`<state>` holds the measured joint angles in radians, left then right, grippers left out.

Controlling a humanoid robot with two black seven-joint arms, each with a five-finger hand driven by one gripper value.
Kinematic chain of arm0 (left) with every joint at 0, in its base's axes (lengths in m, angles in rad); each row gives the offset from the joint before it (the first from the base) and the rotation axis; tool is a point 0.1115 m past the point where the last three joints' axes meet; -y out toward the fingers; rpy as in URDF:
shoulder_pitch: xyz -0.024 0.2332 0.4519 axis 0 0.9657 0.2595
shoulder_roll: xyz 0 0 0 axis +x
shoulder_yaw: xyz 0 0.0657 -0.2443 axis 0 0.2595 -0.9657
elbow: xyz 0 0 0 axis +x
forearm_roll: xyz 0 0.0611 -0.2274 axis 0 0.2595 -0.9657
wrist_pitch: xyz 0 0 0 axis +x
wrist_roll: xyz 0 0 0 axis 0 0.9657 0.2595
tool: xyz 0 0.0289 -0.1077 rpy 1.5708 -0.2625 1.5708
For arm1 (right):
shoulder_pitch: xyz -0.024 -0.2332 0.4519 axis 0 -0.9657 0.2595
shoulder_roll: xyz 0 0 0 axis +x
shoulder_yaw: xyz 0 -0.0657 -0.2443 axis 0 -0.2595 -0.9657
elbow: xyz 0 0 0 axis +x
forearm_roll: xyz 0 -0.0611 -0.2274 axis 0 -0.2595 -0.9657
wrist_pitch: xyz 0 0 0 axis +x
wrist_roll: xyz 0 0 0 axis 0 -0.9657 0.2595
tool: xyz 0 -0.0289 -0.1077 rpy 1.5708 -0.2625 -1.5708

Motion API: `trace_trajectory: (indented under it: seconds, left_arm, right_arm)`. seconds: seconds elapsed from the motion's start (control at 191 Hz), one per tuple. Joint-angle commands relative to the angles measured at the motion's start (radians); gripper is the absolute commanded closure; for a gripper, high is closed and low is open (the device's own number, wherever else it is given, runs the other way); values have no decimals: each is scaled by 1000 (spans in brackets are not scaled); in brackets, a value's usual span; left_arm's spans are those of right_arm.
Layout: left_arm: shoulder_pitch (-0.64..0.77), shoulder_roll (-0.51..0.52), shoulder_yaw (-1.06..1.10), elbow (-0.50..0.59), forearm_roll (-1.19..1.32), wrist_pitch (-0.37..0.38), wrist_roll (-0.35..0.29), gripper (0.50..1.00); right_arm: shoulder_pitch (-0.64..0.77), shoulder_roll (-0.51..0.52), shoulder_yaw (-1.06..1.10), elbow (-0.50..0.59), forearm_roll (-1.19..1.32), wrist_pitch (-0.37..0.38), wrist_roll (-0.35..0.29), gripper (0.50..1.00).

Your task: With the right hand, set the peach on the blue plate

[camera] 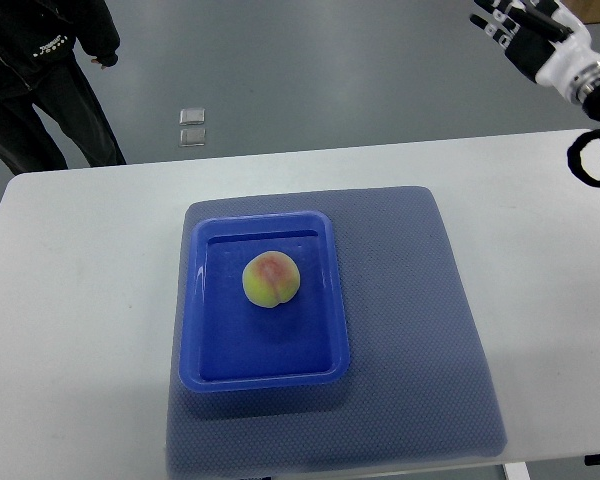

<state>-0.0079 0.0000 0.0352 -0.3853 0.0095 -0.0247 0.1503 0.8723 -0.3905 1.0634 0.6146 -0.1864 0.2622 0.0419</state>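
Peach point(271, 279) is seen resting inside the blue plate point(318, 365), slightly toward the plate's far edge and roughly centred between its left and right walls, upright, touched by nothing. The plate, a shallow rectangular tray, is set on a blue-grey mat point(410, 330), closer to the mat's left edge; the mat is laid on the white table point(70, 310), about mid-table and reaching to the near edge. The right hand point(525, 30) is held high off the table's far right corner, well apart from peach and plate; its black and white fingers point(493, 22) are seen stretched out and loosely spread, and nothing is held in them. A black cable loop point(592, 158) hangs by the wrist above the table's right edge. The left hand is not shown. A person point(40, 80) in dark clothes is seen standing beyond the far left corner, not reaching in. Two small clear squares point(191, 127) lie on the floor past the far edge. Progress is judged as effectively complete: the placement goal is met as things lie, with the peach settled in the plate and the hand empty and clear. Nothing further appears to be left except parking the arm; no roll risk is apparent, since the plate's raised rim surrounds the fruit.
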Motion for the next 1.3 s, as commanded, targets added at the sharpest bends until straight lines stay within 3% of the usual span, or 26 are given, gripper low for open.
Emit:
trace_trajectory:
  seconds: [0.0,0.105,0.241,0.609,0.955,1.296]
  left_arm:
    - [0,0,2,-1,1,0,0,500]
    - [0,0,2,-3,1,-1,0,500]
    - [0,0,3,-4,3,-1,0,500]
    - [0,0,6,-3,3,-1,0,500]
    - [0,0,5,-3,3,-1,2,500]
    - [0,0,3,-3,3,-1,2,500]
  right_arm:
    - [-23,-18,13,-207,7,22,56,568]
    - [-32,-56,13,-361,36,106,93,568]
    - [-79,-93,10,-395,97,221,95,568]
    - [-98,-65,15,-392,159,275,96,568]
    - [-78,166,-8,-372,140,296,98,568]
    - [-50,265,-120,-371,125,284,128,568]
